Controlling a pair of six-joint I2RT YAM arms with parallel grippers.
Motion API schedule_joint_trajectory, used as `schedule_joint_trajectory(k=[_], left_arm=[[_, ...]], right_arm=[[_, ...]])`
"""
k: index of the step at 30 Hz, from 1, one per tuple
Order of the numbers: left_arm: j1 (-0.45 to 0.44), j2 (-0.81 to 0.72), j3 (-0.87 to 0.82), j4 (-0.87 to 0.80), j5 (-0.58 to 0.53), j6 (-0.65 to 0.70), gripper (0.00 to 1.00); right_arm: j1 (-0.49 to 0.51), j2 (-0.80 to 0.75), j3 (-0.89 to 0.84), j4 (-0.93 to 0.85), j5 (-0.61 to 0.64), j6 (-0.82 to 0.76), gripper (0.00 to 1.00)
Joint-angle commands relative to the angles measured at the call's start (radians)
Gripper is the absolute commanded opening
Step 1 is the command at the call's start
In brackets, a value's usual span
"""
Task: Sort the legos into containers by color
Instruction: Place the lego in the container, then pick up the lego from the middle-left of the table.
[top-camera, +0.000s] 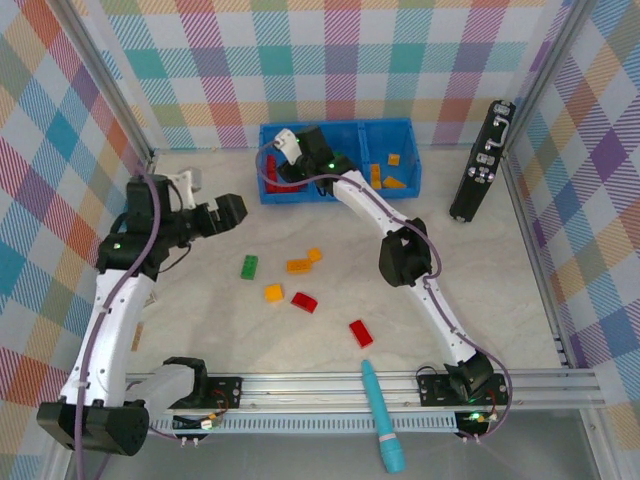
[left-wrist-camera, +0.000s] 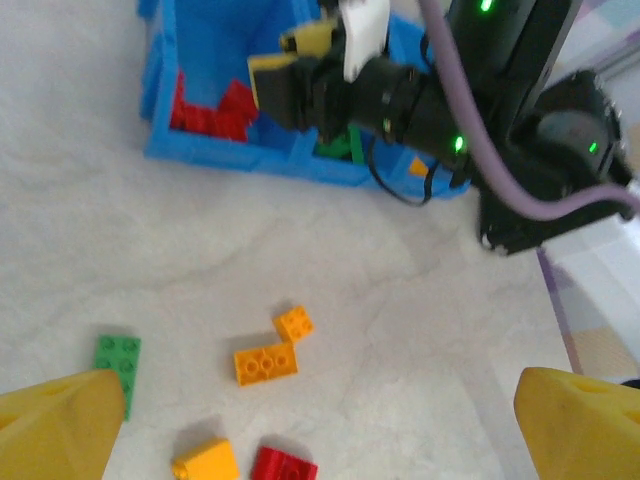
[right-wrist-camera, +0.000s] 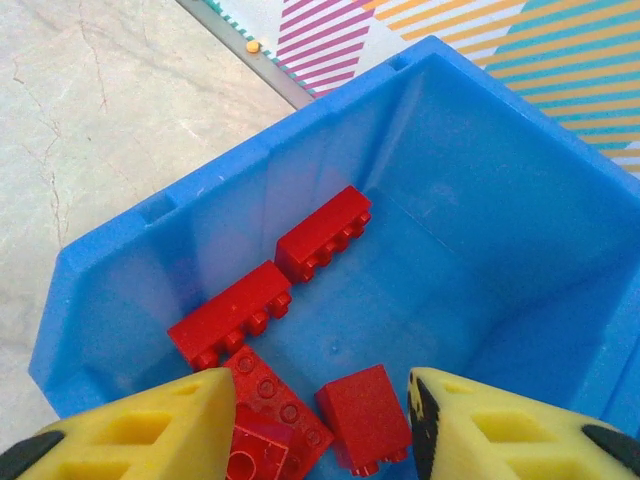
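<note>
Seemingly past halfway, red legos (right-wrist-camera: 322, 232) lie in the blue bin (top-camera: 413, 155) beneath the right hand (right-wrist-camera: 322, 420), parted and empty, while six bricks (top-camera: 249, 266) wait on the counter (top-camera: 480, 300) near the wide-open left hand (left-wrist-camera: 320, 425).

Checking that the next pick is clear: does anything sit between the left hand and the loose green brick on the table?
Nothing visible does. The open left hand hangs over the table, and the green brick lies by itself close to one fingertip.

Loose legos (top-camera: 303, 301): two red, three orange, one green.
</note>
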Motion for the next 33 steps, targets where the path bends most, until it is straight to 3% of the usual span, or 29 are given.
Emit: schedule_joint_trajectory(k=[1, 7, 11, 15, 20, 23, 26, 33], left_arm=[[-0.099, 0.037, -0.032, -0.056, -0.037, -0.061, 1.0], [-0.375, 0.177, -0.072, -0.075, -0.158, -0.181, 1.0], [-0.503, 0.281, -0.074, -0.096, -0.21, -0.339, 1.0], [-0.623, 0.368, -0.054, -0.09, -0.221, -0.504, 1.0], [-0.769, 0.528, 0.018, -0.049, -0.201, -0.651, 0.99], [-0.83, 0.625, 0.088, -0.065, -0.192, -0.69, 0.97], [-0.872, 0.699, 0.136, -0.08, -0.165, -0.747, 0.95], [-0.96, 0.799, 0.233, -0.142, -0.19, -0.834, 0.93]], right_arm=[[-0.004, -0.04, 0.013, 0.009, -0.023, -0.01, 0.56], [-0.034, -0.352, -0.225, -0.084, -0.084, -0.058, 0.98], [-0.037, -0.601, -0.393, -0.255, -0.043, -0.098, 0.99], [-0.037, -0.966, -0.766, -0.168, 0.044, -0.047, 0.99], [-0.036, -1.25, -0.898, -0.364, 0.137, 0.116, 0.99], [-0.034, -1.42, -1.013, -0.416, 0.095, 0.139, 0.99], [-0.033, -1.619, -1.158, -0.338, 0.031, 0.161, 0.99], [0.011, -1.763, -1.25, -0.294, 0.098, 0.177, 0.99]])
